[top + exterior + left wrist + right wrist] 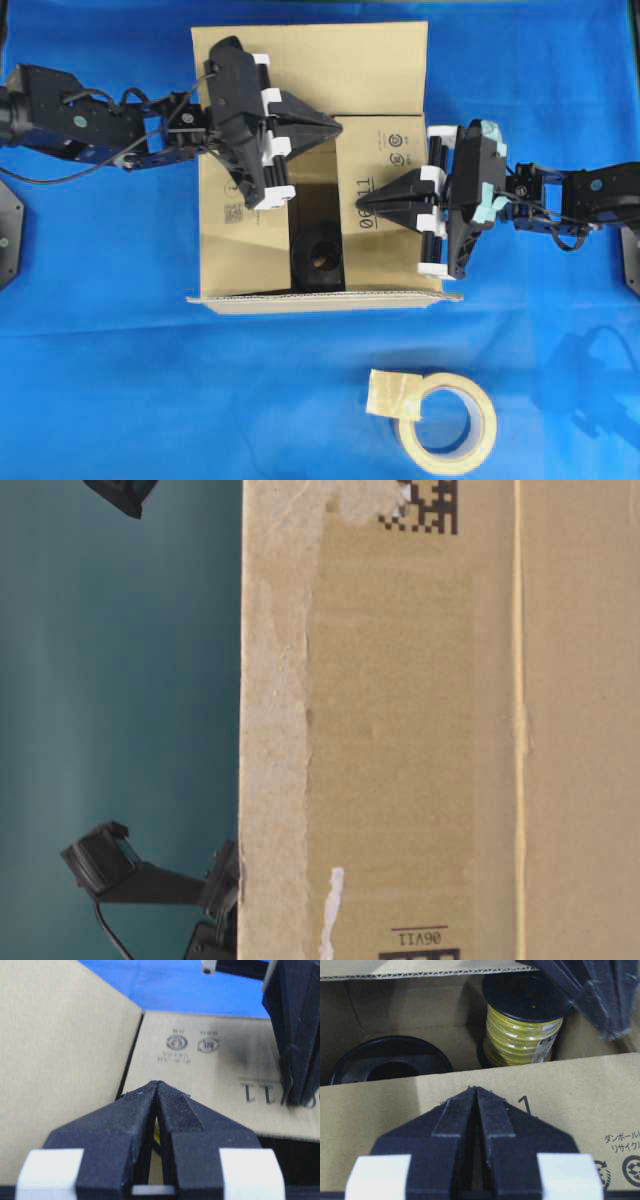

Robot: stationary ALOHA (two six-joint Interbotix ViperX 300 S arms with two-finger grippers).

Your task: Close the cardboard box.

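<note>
The plain brown corrugated cardboard box [310, 160] sits mid-table on the blue cloth [100, 380], its top partly open over two black spools, one wound with yellow wire [522, 1035]. The left gripper [335, 127] and the right gripper [362, 203] reach in from opposite sides, each with its fingers pressed together, empty, tips over the flaps.

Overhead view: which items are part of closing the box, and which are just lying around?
Part of the job:
cardboard box, flaps partly folded, middle gap open
left gripper, shut, over the box
right gripper, shut, on the right flap

Lying about:
tape roll on the blue cloth, in front of the box
yellow wire spool and black spool, inside the box
</note>
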